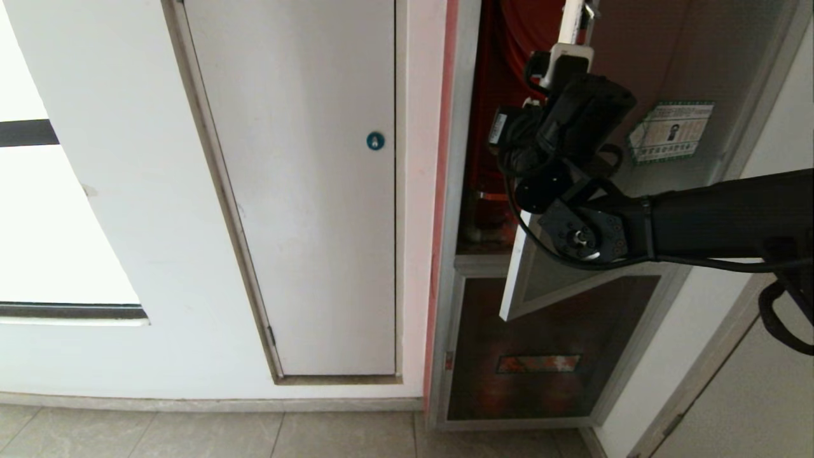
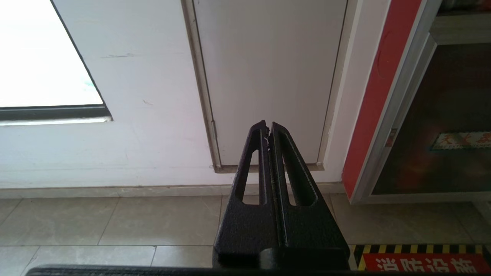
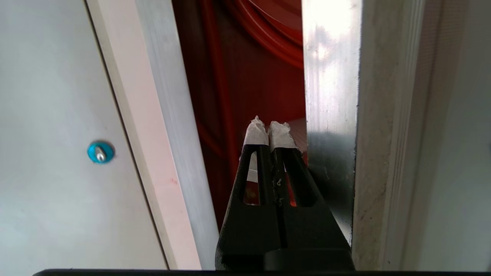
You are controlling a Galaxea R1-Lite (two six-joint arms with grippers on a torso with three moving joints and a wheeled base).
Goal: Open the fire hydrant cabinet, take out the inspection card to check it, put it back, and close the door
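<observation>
**White wall, tiled floor**

A white wall (image 1: pixel 127 210) holds a plain white closet door (image 1: pixel 305 191) with a round blue lock (image 1: pixel 375 140). A bright window (image 1: pixel 38 222) sits beside it. Beige floor tiles (image 1: pixel 191 436) run below.

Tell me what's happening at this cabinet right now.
The cabinet stands part open: its door is swung out, red interior showing in the gap. The right pincer, shut and empty, sits at the door's free edge, in the opening beside it; touch cannot be judged. The left pincer is shut and parked low, facing the white door. No inspection card is out yet.
</observation>
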